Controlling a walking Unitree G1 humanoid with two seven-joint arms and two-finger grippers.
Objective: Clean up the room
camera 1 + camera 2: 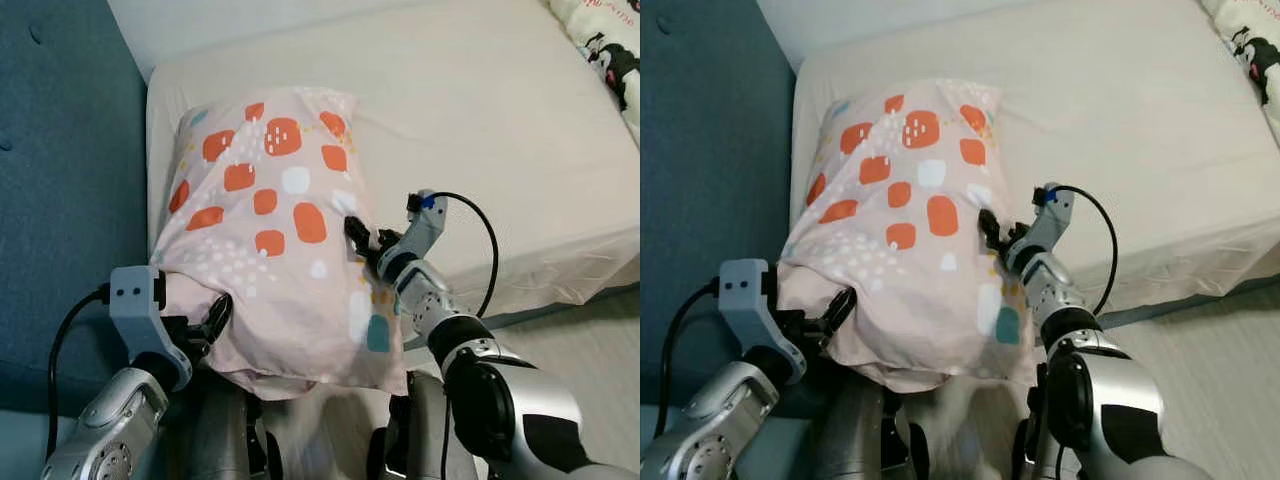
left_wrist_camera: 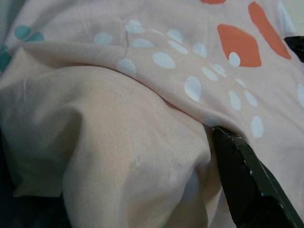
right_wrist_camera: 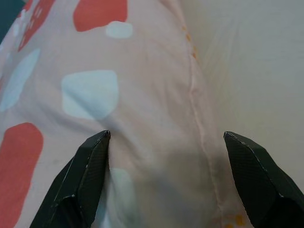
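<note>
Bed edge: pillow overhangs, half placed.
Left end effector pinches its corner; right end effector, spread, should push evenly inward.

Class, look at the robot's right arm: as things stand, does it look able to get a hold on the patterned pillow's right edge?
Probably yes. The right gripper is open, its fingers spread either side of the pillow seam at that edge, already against the fabric. Only the pillow's fabric lies between them; only the bare mattress sits alongside.

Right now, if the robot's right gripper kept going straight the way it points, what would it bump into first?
Most likely the pillow. The right gripper has its fingers spread open, with the pink spotted fabric directly ahead, very close, possibly touching already.
</note>
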